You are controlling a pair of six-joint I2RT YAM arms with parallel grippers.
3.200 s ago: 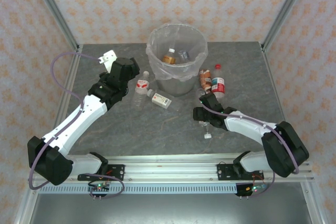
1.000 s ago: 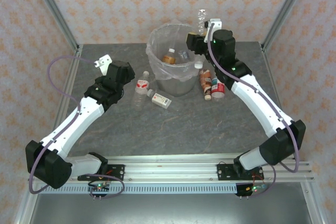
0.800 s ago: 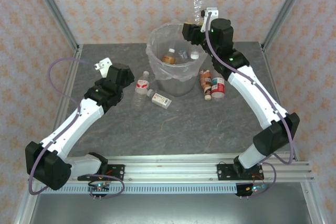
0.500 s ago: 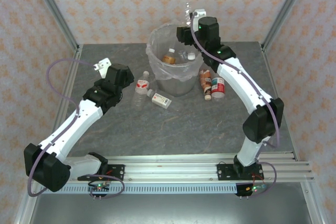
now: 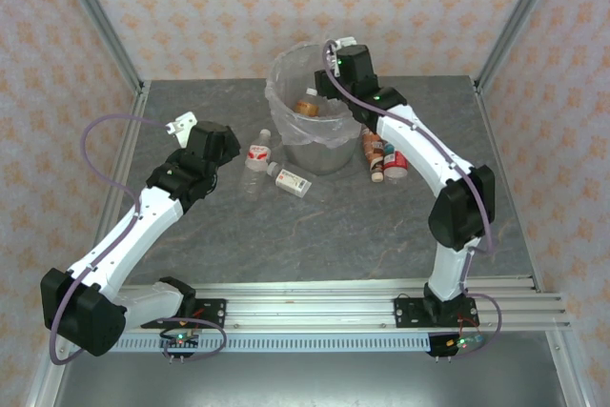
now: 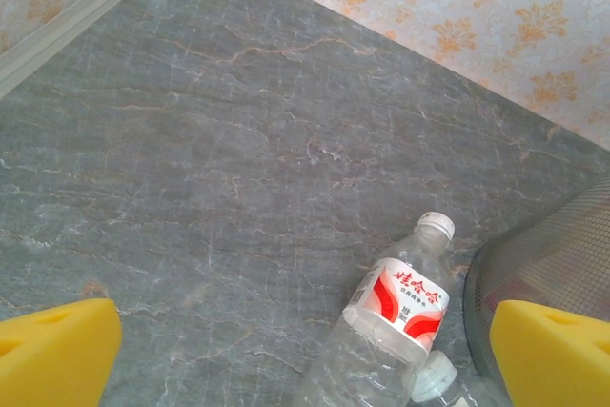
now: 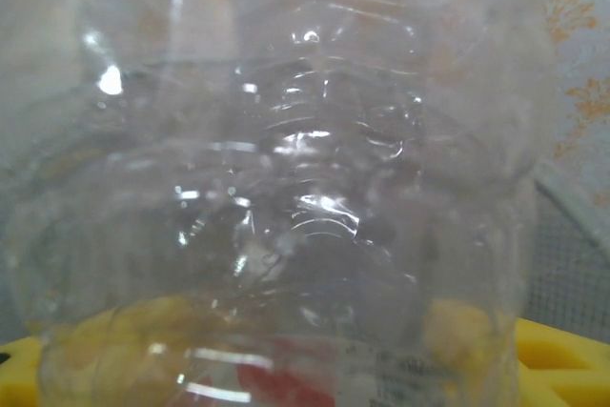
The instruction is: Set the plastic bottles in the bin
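Observation:
My right gripper (image 5: 335, 56) hangs over the far rim of the grey bin (image 5: 286, 145), which is lined with a clear bag. A clear plastic bottle (image 7: 305, 188) sits between its yellow fingers (image 7: 558, 355), very close to the right wrist camera. An amber bottle (image 5: 307, 102) lies inside the bin. My left gripper (image 5: 210, 145) stands open left of the bin, its jaws (image 6: 305, 359) wide apart and nothing between them. Just ahead of it lies a clear red-labelled bottle (image 6: 391, 316) (image 5: 255, 161), with a second bottle (image 5: 292, 181) beside it.
Three more bottles (image 5: 383, 152) lie bunched on the table right of the bin. The bin wall (image 6: 558, 254) rises at the right of the left wrist view. Metal frame posts (image 5: 100, 21) stand at the back corners, with patterned walls behind.
The right arm has swung left with the clear bottle, from beside the bin's right rim to above its opening. The left arm has drawn back slightly to the left.

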